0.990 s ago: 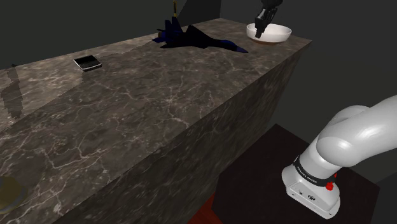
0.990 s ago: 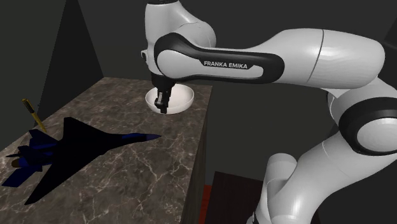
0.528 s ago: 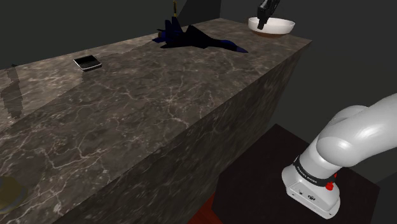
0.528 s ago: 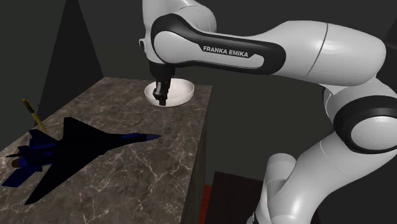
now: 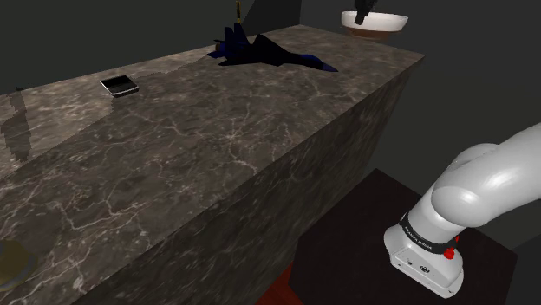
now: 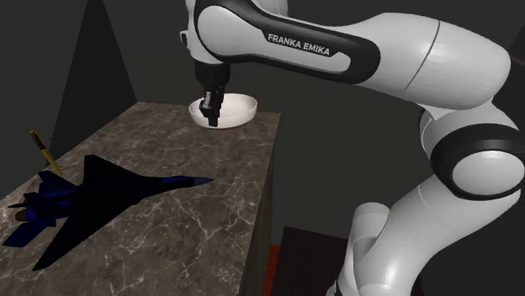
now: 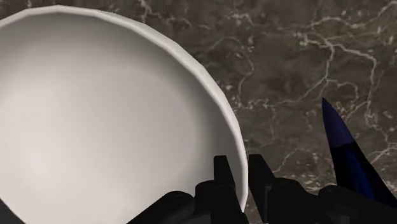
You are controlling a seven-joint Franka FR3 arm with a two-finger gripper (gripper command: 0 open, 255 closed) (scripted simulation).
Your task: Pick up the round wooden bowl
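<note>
1. Our gripper (image 7: pixel 240 168) clenches the white bowl (image 7: pixel 95 127) by its rim, one finger inside the wall and one outside, a pinch suited to a thin edge.
2. The bowl hangs over the marble counter's (image 5: pixel 217 156) far corner; we judge it lifted clear, well apart from the toy jet (image 6: pixel 109 189).

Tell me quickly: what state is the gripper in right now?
The black two-finger gripper: closed, holding the round white bowl by its rim.
</note>
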